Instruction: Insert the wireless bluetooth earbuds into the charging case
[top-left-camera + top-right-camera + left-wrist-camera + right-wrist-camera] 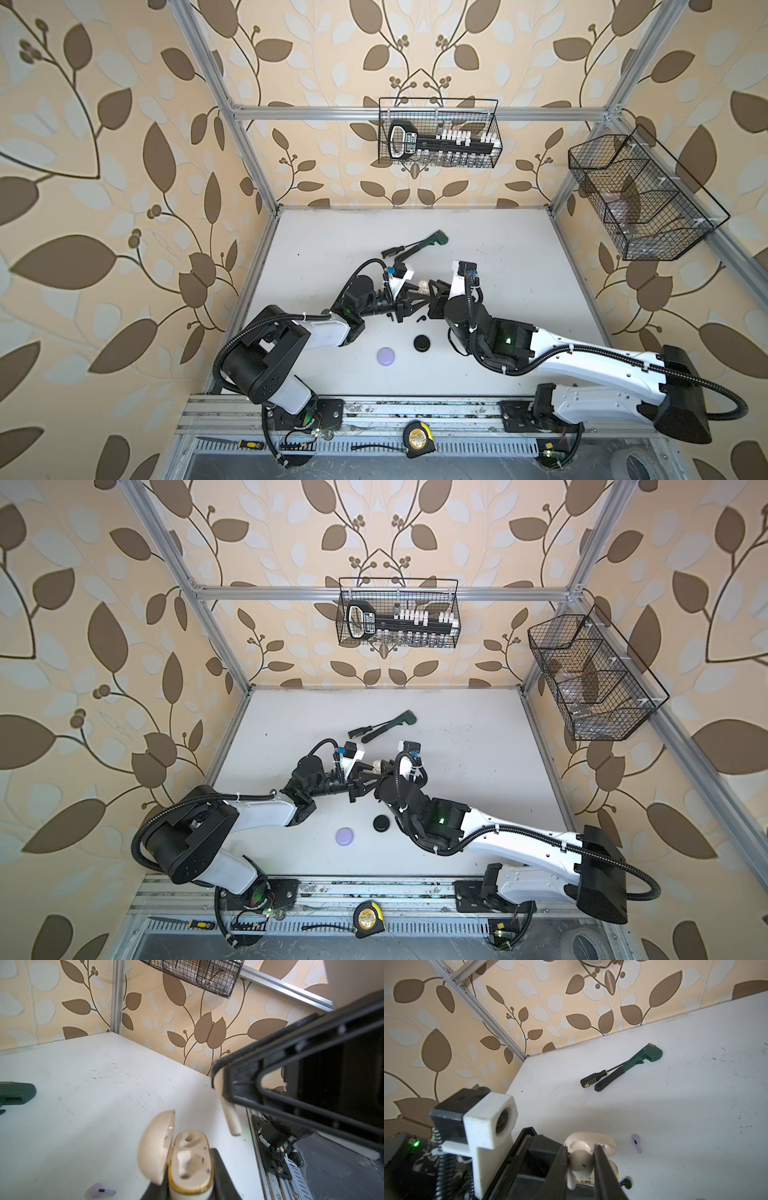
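Since the cream earbud [579, 1157] must go stem-first into a well, my right gripper [580, 1169] pinches its head with jaws narrow, stem hanging free. It's near the cream charging case [191, 1159] but not touching; I can't tell if it's lined up over a well. My left gripper [189, 1182] clamps the case low on its body, so the lid stands flipped open and both wells face up, both empty. I can't tell if the case rests on the surface [93, 1105].

In both top views the grippers hide most of the case and bud. A lilac earbud [99, 1190] lies on the surface, cut off at the frame edge. The closed lilac case [386, 356] and black case [422, 343] sit close together. The second cream bud isn't visible.
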{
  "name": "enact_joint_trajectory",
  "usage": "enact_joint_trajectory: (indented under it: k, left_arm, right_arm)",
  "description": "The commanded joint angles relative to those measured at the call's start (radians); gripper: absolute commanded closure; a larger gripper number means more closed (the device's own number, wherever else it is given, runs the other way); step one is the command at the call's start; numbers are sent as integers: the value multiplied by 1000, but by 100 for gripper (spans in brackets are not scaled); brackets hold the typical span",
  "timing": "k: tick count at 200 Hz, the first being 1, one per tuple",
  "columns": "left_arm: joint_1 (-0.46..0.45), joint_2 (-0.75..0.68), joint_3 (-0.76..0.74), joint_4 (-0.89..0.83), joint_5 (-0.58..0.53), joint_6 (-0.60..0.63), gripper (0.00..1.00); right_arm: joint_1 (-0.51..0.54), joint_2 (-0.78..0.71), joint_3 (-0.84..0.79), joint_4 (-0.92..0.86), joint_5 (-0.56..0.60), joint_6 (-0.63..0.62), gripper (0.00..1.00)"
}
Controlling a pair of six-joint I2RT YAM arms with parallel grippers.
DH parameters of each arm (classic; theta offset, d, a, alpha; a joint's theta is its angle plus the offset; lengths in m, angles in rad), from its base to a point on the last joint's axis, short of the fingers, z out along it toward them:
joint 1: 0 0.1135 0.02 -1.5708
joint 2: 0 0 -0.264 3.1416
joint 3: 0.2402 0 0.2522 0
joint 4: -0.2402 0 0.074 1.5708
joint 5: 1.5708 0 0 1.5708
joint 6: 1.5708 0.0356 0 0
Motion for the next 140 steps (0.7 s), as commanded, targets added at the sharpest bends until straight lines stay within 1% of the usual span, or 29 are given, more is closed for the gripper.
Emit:
enact_joint_trajectory:
  k: [1, 55, 58, 64, 140]
  left_arm:
    - [-3, -45, -5, 43, 5, 6, 100]
    - [-8, -71, -16, 25, 3, -4, 100]
    - [-8, -100, -17, 23, 3, -4, 100]
    - [-9, -107, -18, 19, 1, -2, 100]
    - [-13, -121, -17, 4, -10, -4, 100]
  right_arm:
    - [6, 1, -9, 30, 7, -6, 77]
    - [7, 42, 1, 49, 29, -16, 77]
    - [7, 45, 2, 50, 29, -17, 77]
    - [7, 51, 7, 51, 32, -18, 77]
    - [7, 86, 11, 64, 37, -10, 79]
